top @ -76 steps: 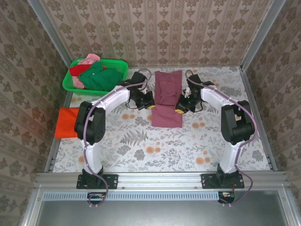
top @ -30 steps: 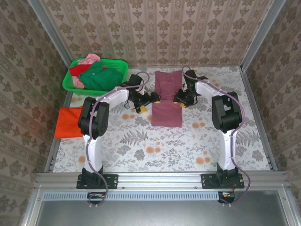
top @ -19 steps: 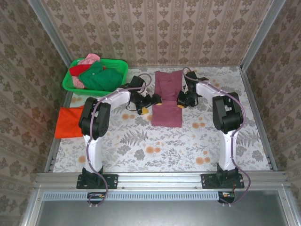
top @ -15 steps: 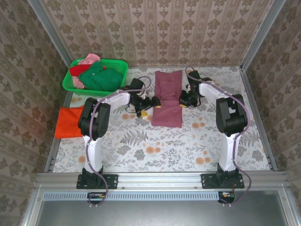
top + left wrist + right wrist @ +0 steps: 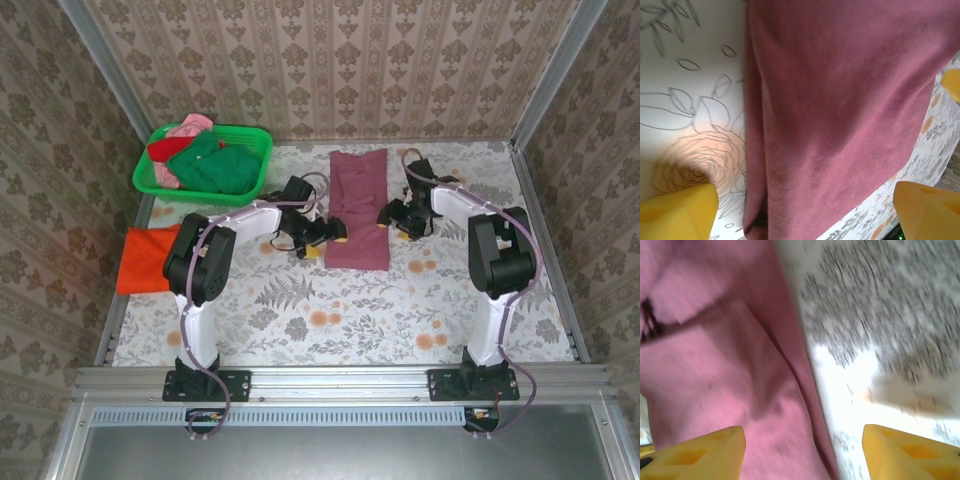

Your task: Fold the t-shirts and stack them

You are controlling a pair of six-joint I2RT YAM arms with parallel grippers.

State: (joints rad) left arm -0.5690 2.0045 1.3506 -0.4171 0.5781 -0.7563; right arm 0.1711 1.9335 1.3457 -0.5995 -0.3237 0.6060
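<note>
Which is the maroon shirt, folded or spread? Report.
Partly folded: the maroon shirt lies flat as a long narrow strip, its sides tucked in.

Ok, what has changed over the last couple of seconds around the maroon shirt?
The left gripper slid toward the arms' bases along the left edge of the maroon t-shirt; the right gripper also shifted at its right edge. Both stand open now. The shirt's cross crease is still there, and the shirt lies as one long strip. The folded orange-red t-shirt and the green basket stayed put.
</note>
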